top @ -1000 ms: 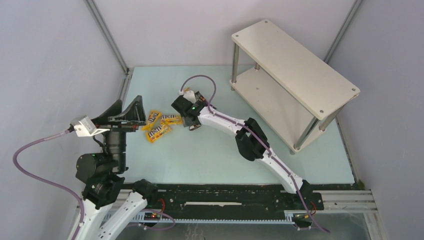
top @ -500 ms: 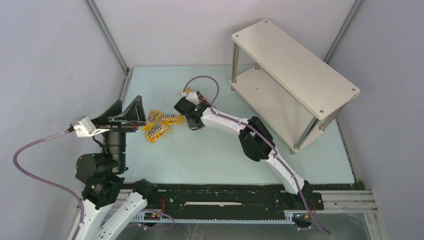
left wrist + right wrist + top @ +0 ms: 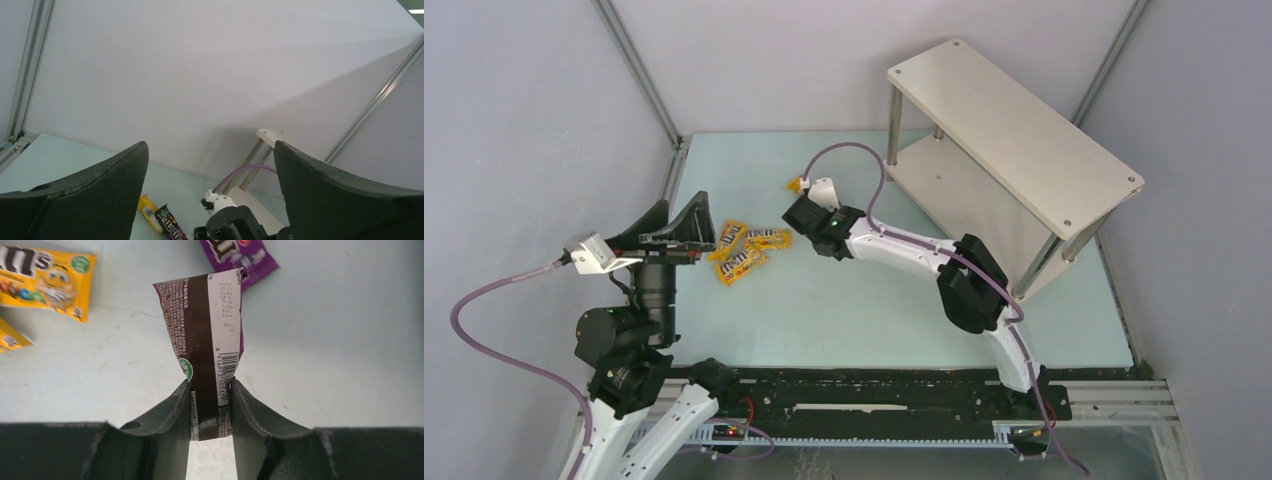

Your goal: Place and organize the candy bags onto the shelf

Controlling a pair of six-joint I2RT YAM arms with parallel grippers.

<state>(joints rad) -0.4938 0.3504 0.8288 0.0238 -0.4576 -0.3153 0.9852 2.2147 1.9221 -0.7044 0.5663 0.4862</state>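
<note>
My right gripper is shut on the end of a dark purple-brown candy bag, back side showing with a white barcode panel, held above the table. A purple bag lies beyond it, with a yellow bag at the upper left. In the top view the right gripper is mid-table, three yellow bags lie to its left and one yellow bag behind it. The white two-tier shelf stands at the far right. My left gripper is open, empty and raised at the left.
The left wrist view shows a yellow bag and a dark bag side by side on the pale green table. Grey walls and metal frame posts close in the table.
My right arm has moved right with the dark bag in its grip, uncovering the yellow bag behind it. The left arm has not moved.
</note>
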